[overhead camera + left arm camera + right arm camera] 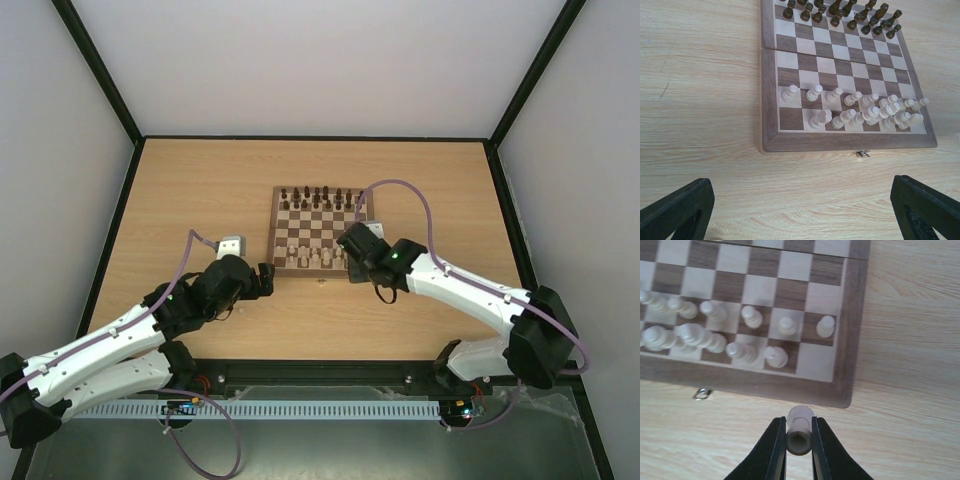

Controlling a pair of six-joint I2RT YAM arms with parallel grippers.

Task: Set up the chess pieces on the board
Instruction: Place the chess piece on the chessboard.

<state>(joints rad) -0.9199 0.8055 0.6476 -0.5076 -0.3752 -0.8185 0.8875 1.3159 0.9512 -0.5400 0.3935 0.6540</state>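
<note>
Piece [800,430], pale, maybe a rook, pinched tight in right gripper [800,423]. Board [852,340] just ahead of fingertips [776,447], empty corner square [814,361] nearest; set it upright, release gently. Left gripper [800,210] wide open, empty.

Your left arm [110,345] and right arm [470,290] wear white shells with black joints, and a lilac cable [398,182] loops along each. A green light [396,256] glows on the right wrist. Your fingers [772,450] are black wedges.
</note>
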